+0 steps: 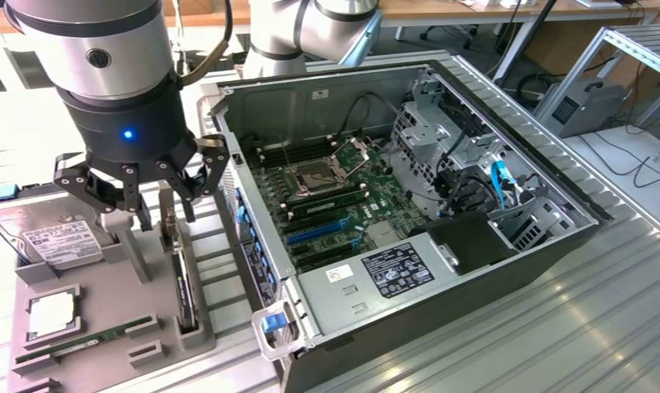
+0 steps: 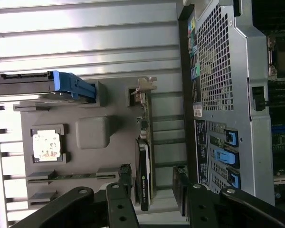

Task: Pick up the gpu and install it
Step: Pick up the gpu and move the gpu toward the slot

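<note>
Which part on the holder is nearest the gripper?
The gpu, standing on edge beside the computer case, under the open gripper; the hard drive, CPU and RAM stick lie farther away.

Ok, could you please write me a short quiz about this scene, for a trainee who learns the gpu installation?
1. True or false: the gripper is shut on the gpu.
2. The gpu stands on edge in: A) the gray holder tray, B) the computer case, C) the gripper.
3. Which part lies on the tray between the hard drive and the RAM stick?
Key: 1 false, it is open; 2 A; 3 the CPU.
</note>
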Available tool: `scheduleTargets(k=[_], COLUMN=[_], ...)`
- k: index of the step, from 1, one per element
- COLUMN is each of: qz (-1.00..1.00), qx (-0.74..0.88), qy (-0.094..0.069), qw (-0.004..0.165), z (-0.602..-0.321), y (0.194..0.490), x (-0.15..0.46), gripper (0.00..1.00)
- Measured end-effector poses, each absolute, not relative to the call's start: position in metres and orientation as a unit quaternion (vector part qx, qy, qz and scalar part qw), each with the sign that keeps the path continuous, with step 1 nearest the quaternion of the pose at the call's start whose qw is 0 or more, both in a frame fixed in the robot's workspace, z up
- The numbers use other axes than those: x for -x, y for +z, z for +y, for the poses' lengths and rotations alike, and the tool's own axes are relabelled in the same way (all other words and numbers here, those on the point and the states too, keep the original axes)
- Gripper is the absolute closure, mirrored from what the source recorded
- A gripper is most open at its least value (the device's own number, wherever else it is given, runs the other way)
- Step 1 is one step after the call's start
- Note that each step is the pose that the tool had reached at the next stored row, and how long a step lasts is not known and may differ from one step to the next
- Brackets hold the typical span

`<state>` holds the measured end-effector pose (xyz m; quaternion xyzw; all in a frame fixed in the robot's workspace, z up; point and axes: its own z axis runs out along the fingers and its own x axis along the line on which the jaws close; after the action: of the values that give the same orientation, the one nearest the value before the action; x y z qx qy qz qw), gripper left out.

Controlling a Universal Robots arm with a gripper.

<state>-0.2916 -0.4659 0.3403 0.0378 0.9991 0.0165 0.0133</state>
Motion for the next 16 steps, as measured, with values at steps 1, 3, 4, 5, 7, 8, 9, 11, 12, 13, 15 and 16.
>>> scheduleTargets(k=[1,3,4,5,7,8,9,11,12,13,15,16], qz=[0.999,0.999,0.999,0.999,0.999,0.999,0.999,0.999,0.999,0.999,0.999,0.999], qx=[-0.038,-0.038,-0.038,-0.038,-0.038,-0.038,-0.038,-0.038,-0.038,-0.038,-0.038,-0.038], qy=[0.016,0.016,0.016,0.016,0.016,0.016,0.016,0.016,0.016,0.016,0.016,0.016], qw=[0.013,0.013,0.013,0.013,0.013,0.013,0.013,0.013,0.013,0.013,0.013,0.013], z=[-0.466,-0.4661,-0.4662,-0.4663,-0.4664,-0.4665,-0.4666,-0.4668,-0.4669,-0.467,-0.4671,-0.4672], y=[0.34,0.3394,0.3392,0.3389,0.3383,0.3379,0.3376,0.3368,0.3365,0.3362,0.3356,0.3354], x=[0.2916,0.2916,0.2917,0.2917,0.2917,0.2917,0.2918,0.2918,0.2918,0.2918,0.2918,0.2918], gripper=[0.52,0.52,0.52,0.52,0.52,0.52,0.52,0.52,0.52,0.52,0.52,0.52])
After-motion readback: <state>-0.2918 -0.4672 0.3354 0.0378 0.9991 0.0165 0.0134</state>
